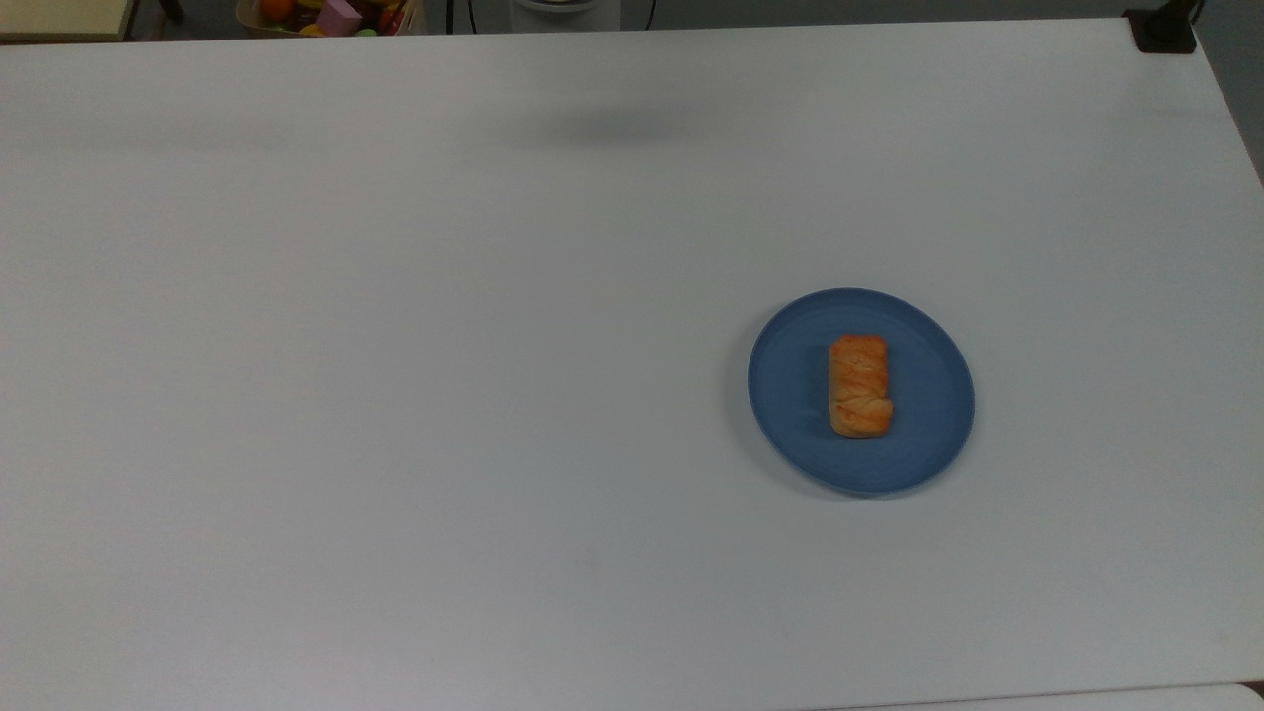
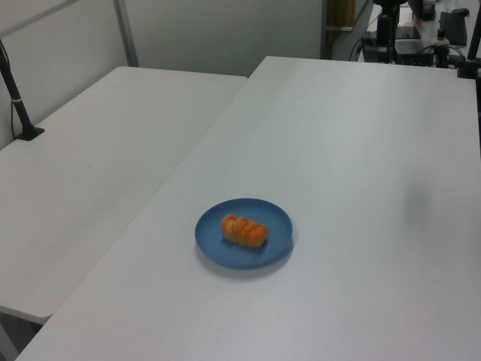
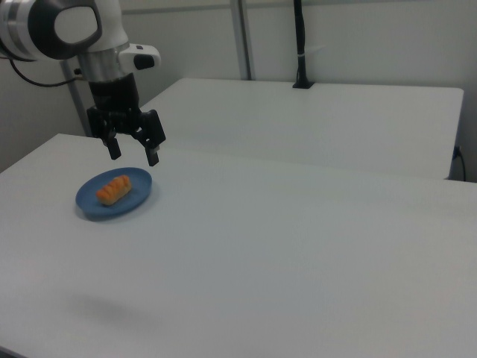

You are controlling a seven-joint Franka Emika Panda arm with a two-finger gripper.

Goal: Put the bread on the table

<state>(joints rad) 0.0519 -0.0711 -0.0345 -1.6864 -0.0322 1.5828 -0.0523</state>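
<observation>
Bread [image 1: 860, 386] lies on plate [image 1: 790, 395], desk [image 1: 395, 395] bare around. Hand [image 3: 134, 153] spread, empty. Bread likely light, soft, glazed: pinch gently across short sides mid-length.

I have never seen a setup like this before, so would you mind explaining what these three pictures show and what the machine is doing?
These are three camera pictures of one moment. The top view looks straight down on a white table; the left view and the right view look across it from opposite sides. The machine in the right view is a robot arm, and the black two-fingered part at its end is its gripper. The gripper is open, holds nothing, and hangs in the air near a blue plate. On the plate lies a small golden-orange bread. A second white table stands alongside. The job is to move the bread off the plate onto the table, which has not yet been done.
</observation>
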